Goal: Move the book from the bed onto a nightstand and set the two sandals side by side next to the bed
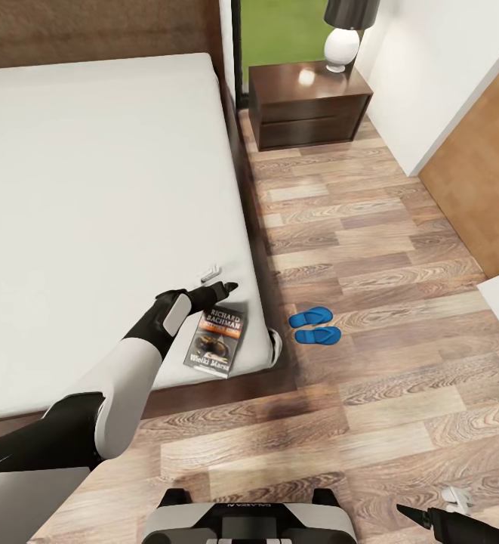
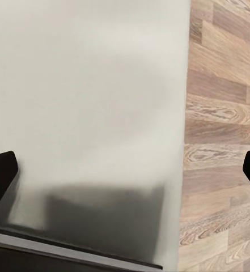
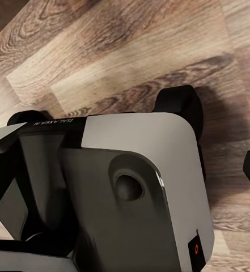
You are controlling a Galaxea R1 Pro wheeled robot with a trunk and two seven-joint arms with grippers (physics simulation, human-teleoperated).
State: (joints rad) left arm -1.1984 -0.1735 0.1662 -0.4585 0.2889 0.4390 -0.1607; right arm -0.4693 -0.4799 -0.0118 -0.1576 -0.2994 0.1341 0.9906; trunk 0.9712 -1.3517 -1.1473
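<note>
**Left arm poised over the book at the bed's corner**

I have the left gripper (image 1: 217, 288) stretched out over the mattress, its jaws spread wide and holding nothing; in the left wrist view the two dark fingertips (image 2: 1, 173) sit far apart at the frame's edges with bare mattress between them. The book (image 1: 217, 342) lies flat just behind and below the jaws, near the corner of the bed (image 1: 90, 189), so I judge I've overshot it slightly and need to draw back before closing. Lying flat on a soft surface, its thin edge will likely be awkward to pinch.

Beyond the jaws to the floor side, the two sandals (image 1: 314, 326) lie side by side on the wood floor (image 1: 370, 249) near the bed, so that half of the job looks settled. Far ahead of the jaws stands the nightstand (image 1: 309, 106) with its lamp (image 1: 345, 34).

My right gripper (image 1: 439, 517) hangs low beside the robot's base (image 3: 136, 187); I cannot tell how its jaws stand.
</note>
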